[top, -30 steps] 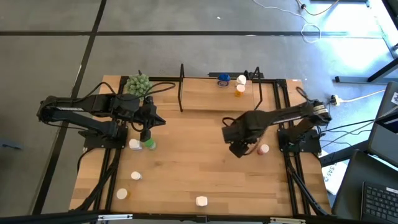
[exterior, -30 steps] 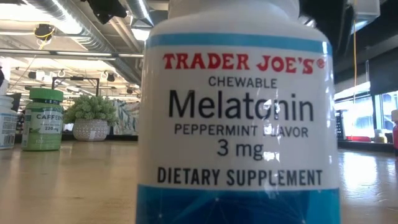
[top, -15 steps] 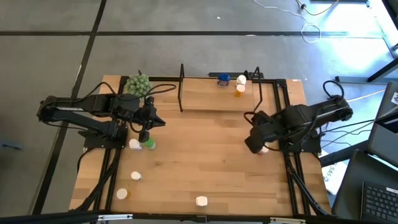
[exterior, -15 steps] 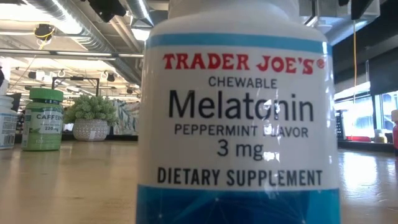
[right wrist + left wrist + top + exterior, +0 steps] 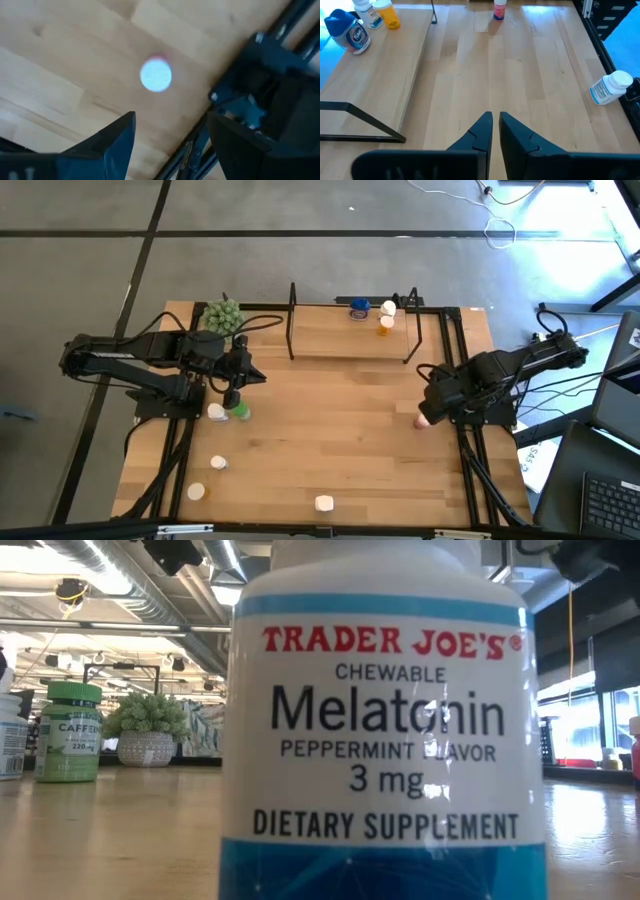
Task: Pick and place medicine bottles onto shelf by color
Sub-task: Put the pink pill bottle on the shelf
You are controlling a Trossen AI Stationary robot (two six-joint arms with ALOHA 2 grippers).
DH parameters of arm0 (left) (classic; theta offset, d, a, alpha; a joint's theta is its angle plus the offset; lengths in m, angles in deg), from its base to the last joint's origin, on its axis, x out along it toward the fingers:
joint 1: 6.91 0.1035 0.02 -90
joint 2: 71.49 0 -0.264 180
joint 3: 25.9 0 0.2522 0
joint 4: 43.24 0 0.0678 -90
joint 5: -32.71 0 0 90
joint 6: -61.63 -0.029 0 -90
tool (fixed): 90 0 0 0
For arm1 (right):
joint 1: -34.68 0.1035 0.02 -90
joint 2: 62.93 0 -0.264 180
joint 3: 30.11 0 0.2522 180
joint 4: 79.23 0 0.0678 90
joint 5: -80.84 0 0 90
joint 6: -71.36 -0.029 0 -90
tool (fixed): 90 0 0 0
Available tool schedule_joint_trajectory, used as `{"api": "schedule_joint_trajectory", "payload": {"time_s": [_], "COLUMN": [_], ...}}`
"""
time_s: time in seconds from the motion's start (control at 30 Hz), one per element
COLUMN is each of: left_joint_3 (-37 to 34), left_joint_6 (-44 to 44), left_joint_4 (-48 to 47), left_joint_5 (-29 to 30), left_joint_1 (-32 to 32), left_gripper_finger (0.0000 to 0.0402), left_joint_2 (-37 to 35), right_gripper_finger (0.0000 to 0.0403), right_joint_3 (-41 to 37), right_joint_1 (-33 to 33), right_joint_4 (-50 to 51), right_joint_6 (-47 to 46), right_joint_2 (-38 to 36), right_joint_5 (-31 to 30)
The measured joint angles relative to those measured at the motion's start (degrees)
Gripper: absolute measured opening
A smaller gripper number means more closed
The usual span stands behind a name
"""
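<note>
Table (image 5: 330,440): wide wooden top filling centre of the overhead frame. Shelf (image 5: 340,335): light board with black end frames along upper centre of the table; blue bottle (image 5: 359,309), white-capped bottle (image 5: 388,307) and orange bottle (image 5: 385,326) grouped at its upper right end.

Left arm (image 5: 130,360): stretched in from left of frame, waiting. Left gripper (image 5: 236,392): fingers together, holding nothing, parked just above a green bottle (image 5: 240,411) and a white bottle (image 5: 216,413) at left centre.

Right arm (image 5: 500,375): folded at right edge of the table. Right gripper (image 5: 170,137): fingers wide apart, empty, hanging over a pink bottle (image 5: 423,420) at right centre; in the wrist view the bottle's white cap (image 5: 156,75) lies ahead of the fingers, not between them, blurred.

Plant (image 5: 223,314): green ball at upper left corner of the table. Three more white-capped bottles in lower part of frame: (image 5: 218,463), (image 5: 196,491), (image 5: 323,503). Table-level view about half blocked by a large labelled bottle (image 5: 385,740) close to the lens.

Step in hand, as judged: approach to the pink bottle, grasp not yet made. Next move calls for centring the open fingers over the cap, lowering straight, closing on the body, then carrying to an unclaimed spot on the shelf. Risk: bottle sits close to the black table-edge rail (image 5: 280,35); little room on that side.
</note>
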Motion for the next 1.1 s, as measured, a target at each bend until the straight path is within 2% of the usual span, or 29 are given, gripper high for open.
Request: {"api": "schedule_joint_trajectory", "payload": {"time_s": [0.1, 0.27, 0.5, 0.87, 1.1], "left_joint_3": [0.0, 0.0, 0.0, 0.0, 0.0], "left_joint_6": [0.0, 0.0, 0.0, 0.0, 0.0], "left_joint_4": [0.0, 0.0, 0.0, 0.0, 0.0], "left_joint_5": [0.0, 0.0, 0.0, 0.0, 0.0], "left_joint_1": [0.0, 0.0, 0.0, 0.0, 0.0], "left_gripper_finger": [0.0028, 0.0027, 0.0027, 0.0028, 0.0027], "left_joint_2": [0.0, 0.0, 0.0, 0.0, 0.0], "right_gripper_finger": [0.0248, 0.0248, 0.0248, 0.0248, 0.0248], "right_joint_3": [-5.8, -13.7, -19.5, -24.4, -27.3], "right_joint_1": [0.1, 0.0, -0.1, -0.1, -0.1], "right_joint_4": [-6.0, -17.4, -18.1, -25.2, -29.4], "right_joint_6": [-2.6, -1.3, -4.4, -1.3, -1.2], "right_joint_2": [-3.3, -6.2, -6.4, -6.4, -6.4], "right_joint_5": [0.9, 0.9, 2.8, 2.7, -0.6]}}
